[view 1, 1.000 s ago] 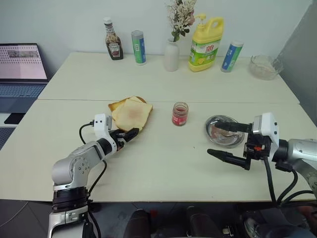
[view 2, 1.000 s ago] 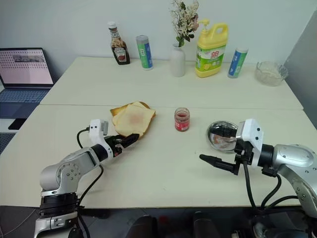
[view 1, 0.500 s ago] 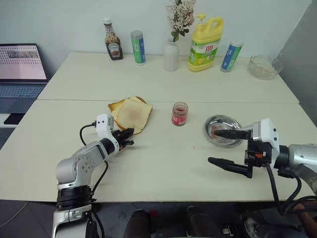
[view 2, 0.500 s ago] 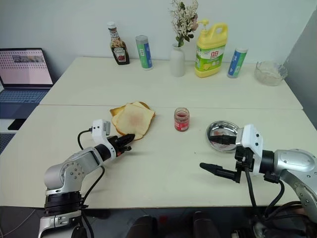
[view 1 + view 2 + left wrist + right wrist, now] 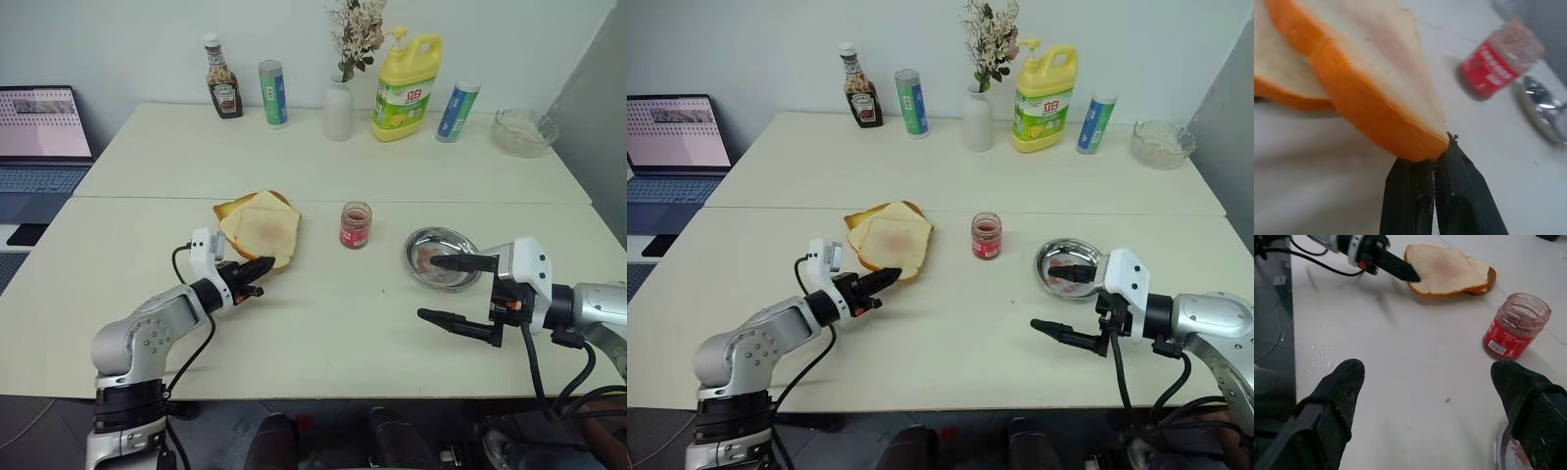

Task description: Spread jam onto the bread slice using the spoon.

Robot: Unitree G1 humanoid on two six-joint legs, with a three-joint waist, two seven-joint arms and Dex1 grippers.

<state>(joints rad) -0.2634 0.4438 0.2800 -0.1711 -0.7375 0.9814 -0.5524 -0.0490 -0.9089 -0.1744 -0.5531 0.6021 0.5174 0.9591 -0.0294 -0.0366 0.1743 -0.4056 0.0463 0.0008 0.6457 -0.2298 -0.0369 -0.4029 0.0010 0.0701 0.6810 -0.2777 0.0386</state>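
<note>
On the desk (image 5: 323, 323), the left end effector (image 5: 261, 267) pinches the bread slice (image 5: 265, 227) corner, likely steadying it, while the right end effector (image 5: 446, 290) hangs spread beside the metal dish

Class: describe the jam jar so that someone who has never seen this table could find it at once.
On the near cream table, look between the stacked toast and the round metal dish. The jam jar is small, clear, lidless glass with a red label, unlike the tall bottles by the wall.

Both arms are shiny silver-grey with white wrist blocks, black cables, and long black fingers; small red bits show.
</note>
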